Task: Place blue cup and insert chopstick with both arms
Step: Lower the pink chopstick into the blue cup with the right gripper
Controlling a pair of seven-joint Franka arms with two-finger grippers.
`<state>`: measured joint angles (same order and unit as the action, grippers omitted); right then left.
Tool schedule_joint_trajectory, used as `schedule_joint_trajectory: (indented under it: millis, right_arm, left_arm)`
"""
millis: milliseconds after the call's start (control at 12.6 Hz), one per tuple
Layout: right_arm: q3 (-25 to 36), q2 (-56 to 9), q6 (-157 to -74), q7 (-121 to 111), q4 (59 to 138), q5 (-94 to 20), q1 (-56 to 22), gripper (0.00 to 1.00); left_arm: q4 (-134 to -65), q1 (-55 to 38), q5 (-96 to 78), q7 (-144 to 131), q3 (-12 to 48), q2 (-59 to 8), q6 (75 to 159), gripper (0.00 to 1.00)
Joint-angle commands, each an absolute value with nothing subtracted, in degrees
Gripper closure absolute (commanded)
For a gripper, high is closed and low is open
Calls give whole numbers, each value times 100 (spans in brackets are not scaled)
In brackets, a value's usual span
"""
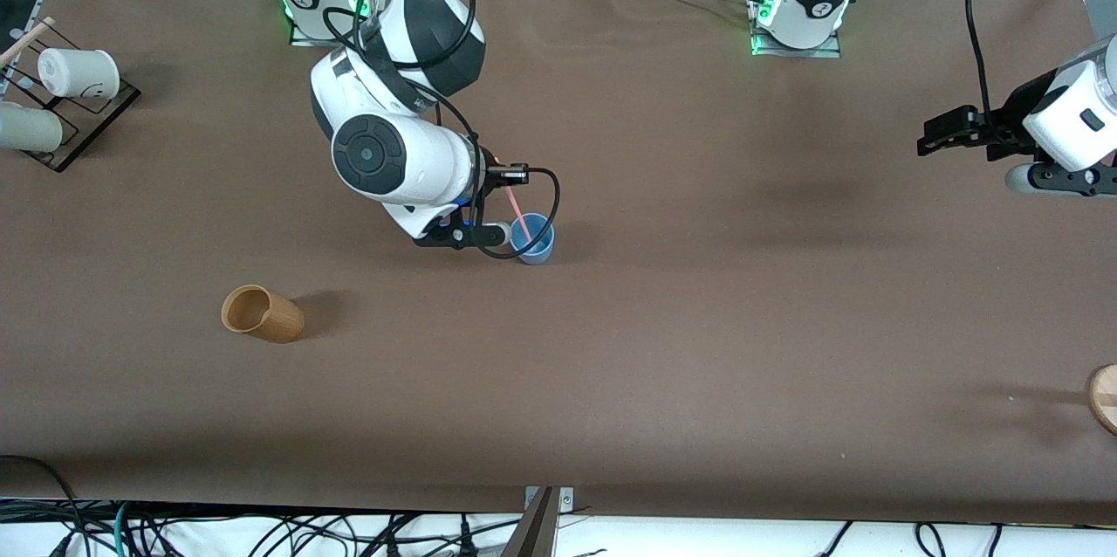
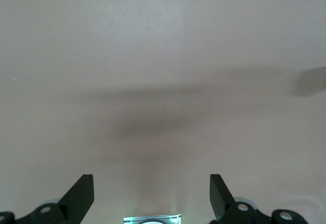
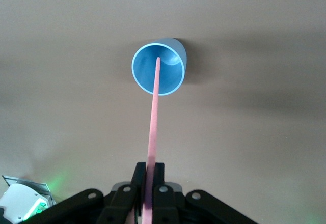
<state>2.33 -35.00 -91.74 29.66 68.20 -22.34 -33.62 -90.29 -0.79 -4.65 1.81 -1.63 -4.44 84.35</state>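
The blue cup stands upright on the brown table, a little toward the right arm's end, farther from the front camera than the tan cup. My right gripper is over the cup and shut on the pale-pink chopstick. In the right wrist view the fingers pinch the chopstick, which slants down with its tip inside the blue cup. My left gripper waits in the air over the left arm's end of the table, open and empty. In its wrist view mostly bare table shows.
A tan wooden-looking cup stands upright nearer to the front camera. White paper cups sit on a black rack at the right arm's end. A round wooden thing shows at the left arm's end.
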Motion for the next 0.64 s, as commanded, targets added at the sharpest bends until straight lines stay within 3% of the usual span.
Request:
schedule_joint_trajectory:
  millis: [0,159,319,478,558]
  right_arm:
    - [255,-3621,-9114,3085,6680,-2355,-3384,100]
    - [255,-3682,-9149,3102,6680,-2355,-3392,100]
    - [255,-3805,-9202,3146,6662,-2347,-3428,92]
    - [255,-3867,-9368,3112,6653,-2355,-3428,46]
    - [255,-3893,-9482,3059,6653,-2373,-3419,12]
  left_arm:
    - [-9000,-61,-325,316,-176,-466,8464,0]
    - [-9000,-62,-325,316,-176,-475,8464,0]
    - [-9000,-53,-325,316,-167,-475,8464,0]
    - [-9000,-53,-325,316,-167,-475,8464,0]
    - [-9000,-53,-325,316,-176,-475,8464,0]
